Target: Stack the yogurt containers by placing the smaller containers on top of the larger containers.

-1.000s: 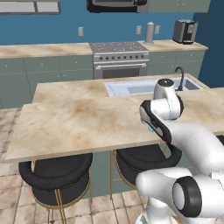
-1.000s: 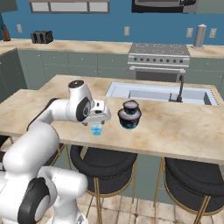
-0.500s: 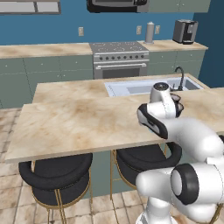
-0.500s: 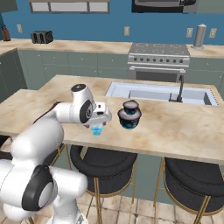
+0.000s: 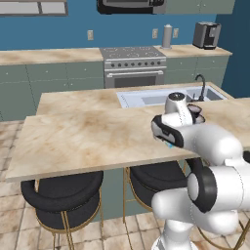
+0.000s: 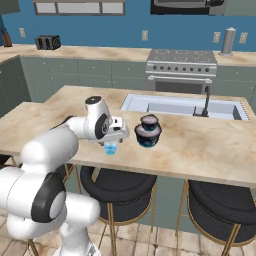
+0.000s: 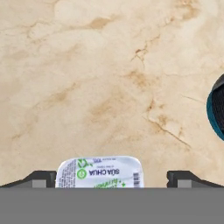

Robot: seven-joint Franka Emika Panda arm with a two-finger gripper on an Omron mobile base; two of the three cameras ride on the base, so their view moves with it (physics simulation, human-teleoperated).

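Claw (image 7: 112,179) poised directly above the small yogurt cup (image 6: 110,148) on the marble desk (image 6: 200,145), its two dark fingertips (image 7: 41,178) spread as wide as they go and holding nothing. From the hand camera the cup's printed white lid (image 7: 100,172) sits between the tips, with a clear gap on the right only, the left tip being right at the lid's edge. In the right base view, the large dark tub (image 6: 148,132) with its pale rim stands just beside the claw, on the sink side, apart from the cup; in the hand view only its curved edge (image 7: 216,109) shows at the far right. The sink (image 6: 185,106) and its black tap (image 6: 206,101) lie well beyond the claw, past the tub, and the stove (image 6: 182,70) stands against the far wall.

The step in hand looks to be the grasp of the small cup, with stacking already begun, a smaller dark tub standing on the large one. To do it well, the claw should probably centre over the lid and come straight down so both tips pass the lid evenly, then close on the cup's sides below the lid. A lopsided approach could nudge the light cup across the smooth top or tip it. Once lifted, the cup needs carrying level to the stack and setting down centred on its top.
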